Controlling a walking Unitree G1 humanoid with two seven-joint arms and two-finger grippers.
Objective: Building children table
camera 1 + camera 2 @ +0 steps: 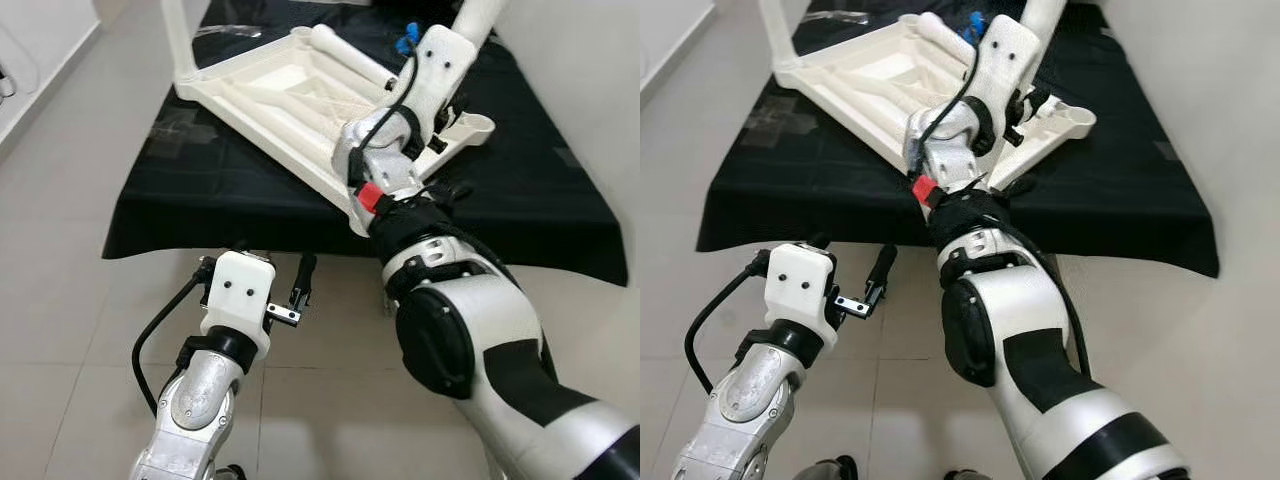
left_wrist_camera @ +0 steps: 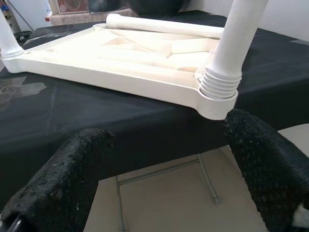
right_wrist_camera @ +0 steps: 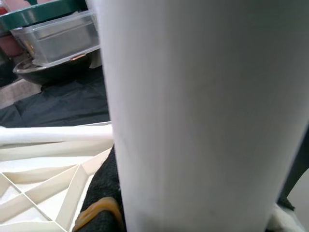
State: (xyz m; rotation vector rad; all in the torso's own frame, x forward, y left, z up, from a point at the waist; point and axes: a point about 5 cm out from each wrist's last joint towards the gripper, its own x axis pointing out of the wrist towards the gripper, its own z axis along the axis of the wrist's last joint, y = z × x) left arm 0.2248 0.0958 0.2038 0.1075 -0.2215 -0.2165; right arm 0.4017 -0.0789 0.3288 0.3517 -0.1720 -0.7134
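Note:
A white plastic children's table [image 1: 270, 90] lies upside down on a black-covered table [image 1: 200, 200]. One white leg [image 1: 178, 40] stands at its far left corner. Another leg [image 1: 350, 55] lies loose across it. A third leg [image 2: 231, 43] stands in the near right corner socket, its threads showing. My right gripper [image 1: 452, 108] is shut on that leg [image 3: 203, 116], with a black finger pad [image 3: 104, 193] against it. My left gripper [image 2: 164, 169] hangs open and empty, just in front of the black table's near edge, facing that corner.
Pale tiled floor [image 1: 80, 300] lies around the black table, and a wall [image 1: 590, 60] runs along its right side. A thin metal frame [image 2: 203, 174] shows under the table. A clear box with a green lid [image 3: 53, 34] stands at the back.

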